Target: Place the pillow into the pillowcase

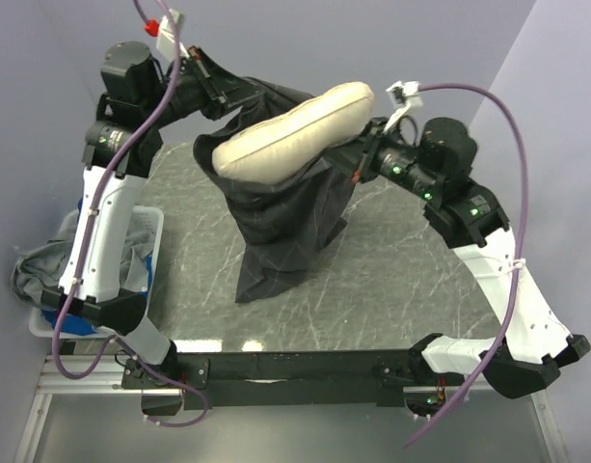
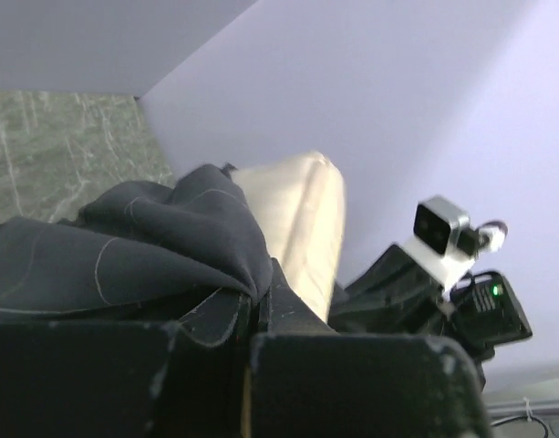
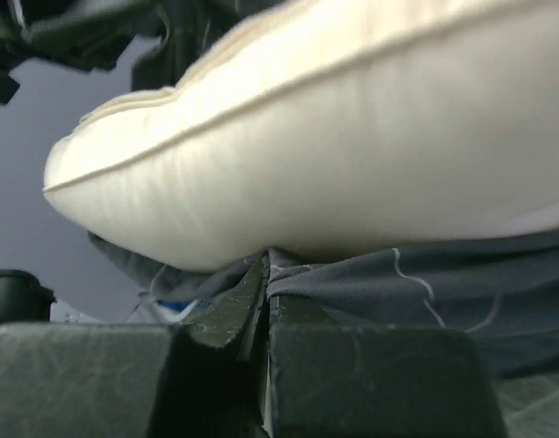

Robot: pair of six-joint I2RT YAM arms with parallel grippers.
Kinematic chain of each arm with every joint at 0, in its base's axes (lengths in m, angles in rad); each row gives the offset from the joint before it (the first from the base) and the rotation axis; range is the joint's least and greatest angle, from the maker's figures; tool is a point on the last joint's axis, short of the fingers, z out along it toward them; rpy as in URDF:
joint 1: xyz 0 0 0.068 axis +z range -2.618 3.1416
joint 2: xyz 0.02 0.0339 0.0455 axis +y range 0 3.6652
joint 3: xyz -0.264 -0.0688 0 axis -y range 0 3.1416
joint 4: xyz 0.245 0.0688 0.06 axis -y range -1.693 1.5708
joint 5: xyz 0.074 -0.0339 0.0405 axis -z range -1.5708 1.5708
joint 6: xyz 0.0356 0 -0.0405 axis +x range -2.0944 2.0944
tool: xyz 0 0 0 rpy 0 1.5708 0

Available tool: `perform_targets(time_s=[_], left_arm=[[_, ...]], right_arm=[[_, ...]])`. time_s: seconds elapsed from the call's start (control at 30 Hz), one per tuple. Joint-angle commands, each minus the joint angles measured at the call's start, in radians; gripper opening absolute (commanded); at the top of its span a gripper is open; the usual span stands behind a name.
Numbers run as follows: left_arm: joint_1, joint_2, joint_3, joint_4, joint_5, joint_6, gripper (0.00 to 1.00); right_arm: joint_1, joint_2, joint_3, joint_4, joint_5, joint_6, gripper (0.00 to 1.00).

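The dark charcoal pillowcase (image 1: 281,222) hangs above the table, held up by its mouth at two sides, its lower end trailing on the tabletop. The cream pillow (image 1: 295,130) lies across that mouth, sticking out at both ends. My left gripper (image 1: 225,95) is shut on the pillowcase's far-left edge; in the left wrist view the dark cloth (image 2: 151,246) bunches over the closed left gripper (image 2: 261,274), with the pillow (image 2: 302,228) beyond. My right gripper (image 1: 361,162) is shut on the right edge; its wrist view shows the right gripper (image 3: 265,269) pinching pillowcase cloth (image 3: 425,292) just under the pillow (image 3: 352,146).
A white bin (image 1: 141,241) holding grey and blue cloth stands off the table's left edge, behind the left arm. The grey marble tabletop (image 1: 391,280) stretches under the hanging case. Purple walls close in at the back and sides.
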Motion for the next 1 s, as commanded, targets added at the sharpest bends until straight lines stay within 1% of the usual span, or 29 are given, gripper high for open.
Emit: perform_targets(time_s=[0.0,0.03,0.07,0.1,0.13,0.17,0.2,0.23,0.27,0.33,0.4,0.43,0.47,0.5,0.57,0.6,0.63,0.67,0.7,0.73,0.77,0.8,0.83,0.9,0.93,0.97], left_arm=[[-0.018,-0.096,-0.036,0.233,0.027,0.027,0.01],[-0.005,-0.115,-0.050,0.253,0.018,0.018,0.01],[0.040,-0.122,-0.037,0.269,0.015,0.007,0.01],[0.076,-0.115,-0.017,0.292,0.041,-0.012,0.01],[0.115,-0.101,0.024,0.313,0.067,-0.078,0.01],[0.186,-0.072,0.032,0.359,0.102,-0.121,0.01],[0.211,-0.057,0.034,0.438,0.142,-0.167,0.01],[0.228,-0.041,0.046,0.460,0.145,-0.234,0.01],[0.235,-0.006,0.060,0.468,0.145,-0.246,0.01],[0.226,0.019,0.081,0.452,0.147,-0.247,0.01],[0.184,0.019,0.077,0.409,0.139,-0.203,0.01],[0.165,0.017,0.081,0.340,0.115,-0.125,0.01],[0.142,0.002,0.078,0.312,0.104,-0.093,0.01],[0.142,-0.009,0.066,0.300,0.096,-0.065,0.01],[0.156,-0.047,0.019,0.327,0.098,-0.060,0.01],[0.168,-0.050,0.034,0.333,0.102,-0.068,0.01],[0.183,-0.049,0.054,0.335,0.099,-0.080,0.01],[0.237,-0.047,0.071,0.377,0.104,-0.098,0.01],[0.269,-0.047,0.075,0.426,0.107,-0.174,0.01],[0.303,-0.047,0.065,0.488,0.113,-0.230,0.01],[0.362,-0.038,0.057,0.549,0.122,-0.285,0.01],[0.381,-0.021,0.080,0.648,0.135,-0.369,0.01],[0.395,0.000,0.110,0.654,0.130,-0.385,0.01],[0.415,0.063,0.182,0.648,0.106,-0.410,0.01],[0.415,0.077,0.184,0.663,0.112,-0.428,0.01],[0.404,0.085,0.174,0.683,0.118,-0.448,0.01]], right_arm=[[-0.190,-0.046,-0.010,0.104,-0.070,0.062,0.00],[-0.235,-0.043,-0.027,0.137,-0.115,0.087,0.00],[-0.227,-0.035,-0.026,0.128,-0.133,0.090,0.00],[-0.185,-0.026,-0.027,0.122,-0.137,0.080,0.00],[-0.075,-0.027,-0.035,0.117,-0.108,0.068,0.00],[-0.001,-0.029,-0.044,0.112,-0.070,0.048,0.00],[0.059,-0.029,-0.044,0.106,-0.015,0.011,0.00],[0.107,-0.029,-0.042,0.105,0.000,-0.001,0.00],[0.162,-0.026,-0.027,0.097,0.020,-0.014,0.00],[0.159,-0.023,0.003,0.059,0.073,-0.046,0.00],[0.065,-0.034,0.072,0.034,0.101,-0.064,0.00],[-0.003,-0.040,0.092,0.046,0.017,-0.043,0.00],[-0.079,-0.049,0.099,0.072,-0.040,-0.007,0.00],[-0.232,-0.064,0.096,0.104,-0.086,0.068,0.00],[-0.321,-0.064,0.118,0.155,-0.141,0.119,0.00],[-0.350,-0.046,0.132,0.164,-0.172,0.167,0.00],[-0.349,-0.038,0.143,0.193,-0.195,0.194,0.00],[-0.330,-0.037,0.130,0.233,-0.254,0.219,0.00],[-0.295,-0.037,0.114,0.268,-0.262,0.251,0.00],[-0.195,-0.037,0.110,0.269,-0.241,0.241,0.00],[-0.134,-0.037,0.116,0.252,-0.173,0.210,0.00],[-0.067,-0.031,0.126,0.231,-0.136,0.143,0.00],[0.014,-0.024,0.132,0.211,-0.126,0.126,0.00],[0.044,-0.003,0.151,0.194,-0.143,0.095,0.00],[0.044,0.000,0.165,0.139,-0.131,0.074,0.00],[0.011,0.000,0.209,0.103,-0.085,0.043,0.00]])
